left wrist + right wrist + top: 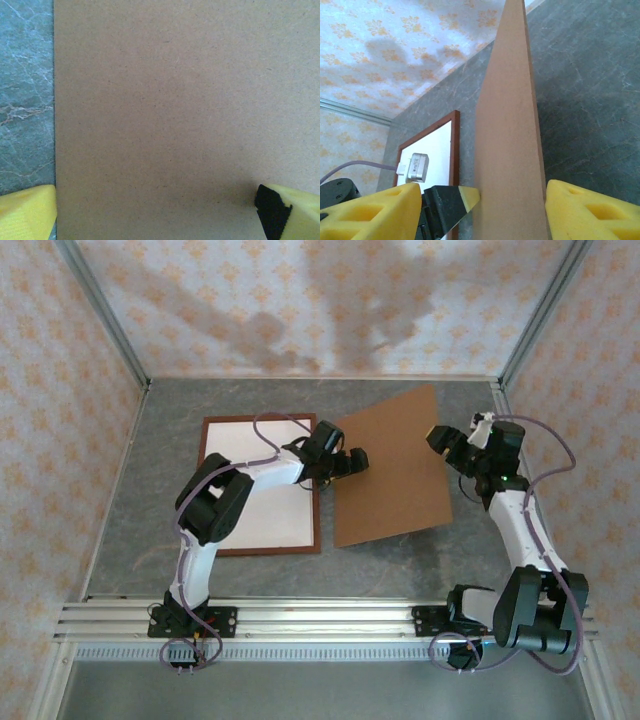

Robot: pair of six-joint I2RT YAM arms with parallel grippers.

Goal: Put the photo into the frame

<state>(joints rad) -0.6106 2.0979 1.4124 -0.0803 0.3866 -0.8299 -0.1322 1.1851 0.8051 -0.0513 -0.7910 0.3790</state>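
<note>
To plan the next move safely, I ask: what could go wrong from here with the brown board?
Only one edge of the brown board sits between the fingers of the right gripper, so it may slip or swing. The board lies close beside the frame, and a push from the open left gripper could shift that frame.
</note>
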